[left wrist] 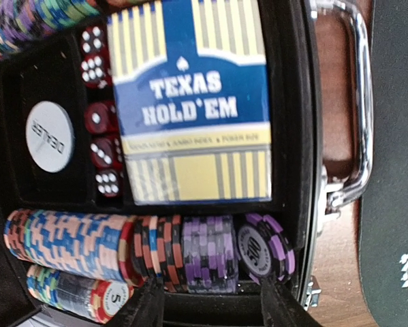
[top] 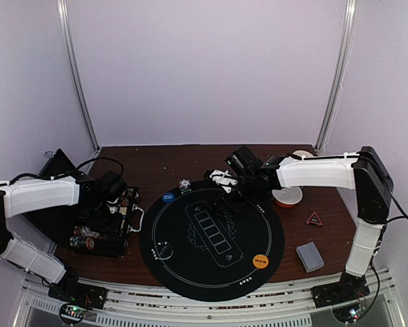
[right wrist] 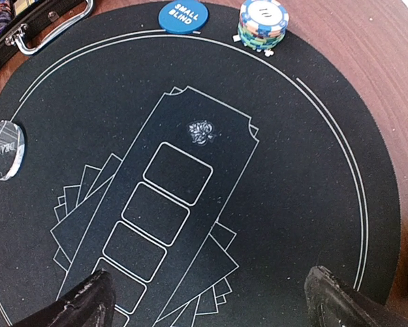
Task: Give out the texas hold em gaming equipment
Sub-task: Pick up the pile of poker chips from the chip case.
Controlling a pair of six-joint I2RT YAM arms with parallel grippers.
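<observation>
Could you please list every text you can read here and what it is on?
"TEXAS HOLD'EM": card box
"DEALER": white disc
"SMALL BLIND": blue disc
"5": striped chip
"500": purple chip
Too blurred: box's small print, orange disc.

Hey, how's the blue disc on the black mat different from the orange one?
The blue disc reads SMALL BLIND; on the orange disc the lettering is too small to read. The blue disc sits at the far left edge of the black mat, the orange disc by its near right edge. A chip stack stands beside the blue disc; the orange disc lies alone. Both are round and lie flat.
</observation>
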